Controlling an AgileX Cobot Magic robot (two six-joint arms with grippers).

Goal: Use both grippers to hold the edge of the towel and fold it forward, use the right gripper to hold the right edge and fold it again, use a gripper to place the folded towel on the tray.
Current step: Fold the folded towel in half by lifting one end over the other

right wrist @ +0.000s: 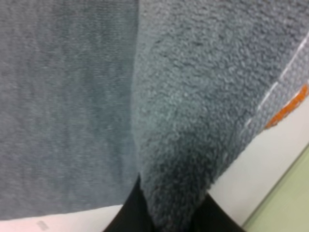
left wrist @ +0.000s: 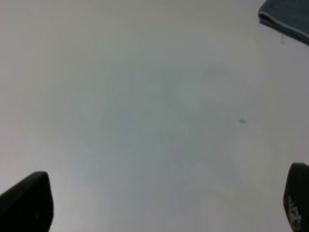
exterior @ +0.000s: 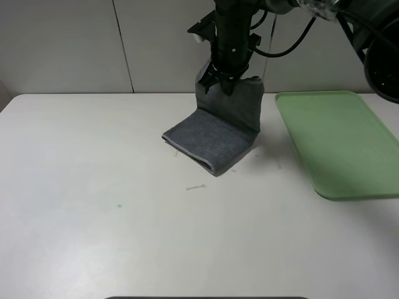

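The dark grey towel point(exterior: 218, 131) is folded; its near part lies on the white table and its far part is lifted upright. My right gripper point(exterior: 223, 85) is shut on the towel's upper edge and holds it above the table. The right wrist view is filled with the grey cloth point(right wrist: 183, 96), pinched between the black fingers point(right wrist: 130, 212), with an orange stripe point(right wrist: 288, 107) at one side. My left gripper point(left wrist: 164, 203) is open and empty over bare table; a corner of the towel point(left wrist: 287, 19) shows far from it. The pale-green tray point(exterior: 340, 140) lies right of the towel.
A small pale scrap point(exterior: 196, 187) lies on the table in front of the towel. A tiny green spot point(exterior: 119, 205) marks the table to the left. A grey wall stands behind the table.
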